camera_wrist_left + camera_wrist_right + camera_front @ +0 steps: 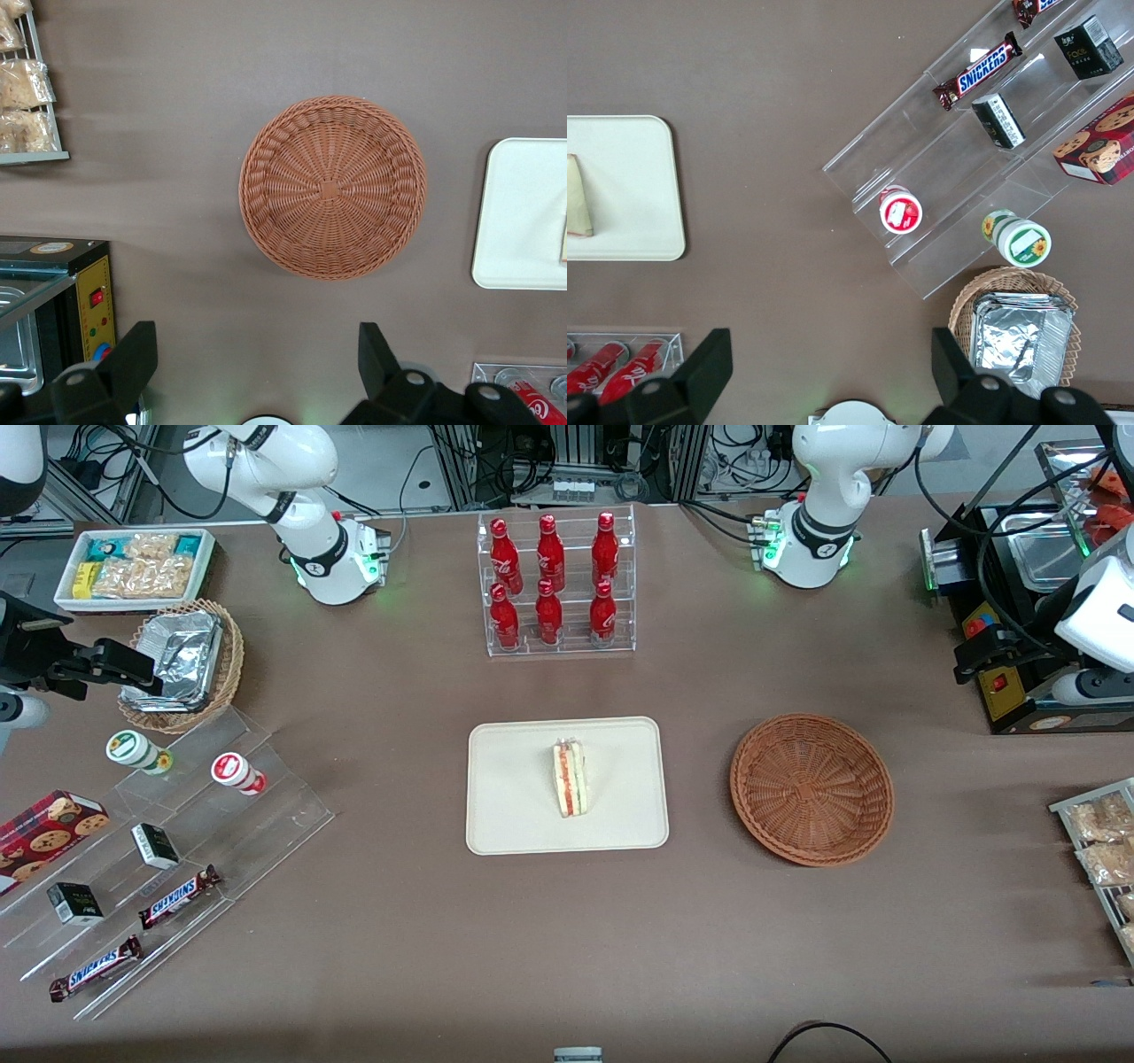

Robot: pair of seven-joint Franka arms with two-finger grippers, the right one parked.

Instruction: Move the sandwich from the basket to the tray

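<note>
Sandwich [569,779] lies on its side near the middle of tray [505,797], filling edge showing. Basket [332,187] sits on the brown worktop [399,921] beside the tray, toward the working arm's end. Claw [252,354] hovers high above the basket, fingers [133,354] spread wide, holding nothing.
</note>
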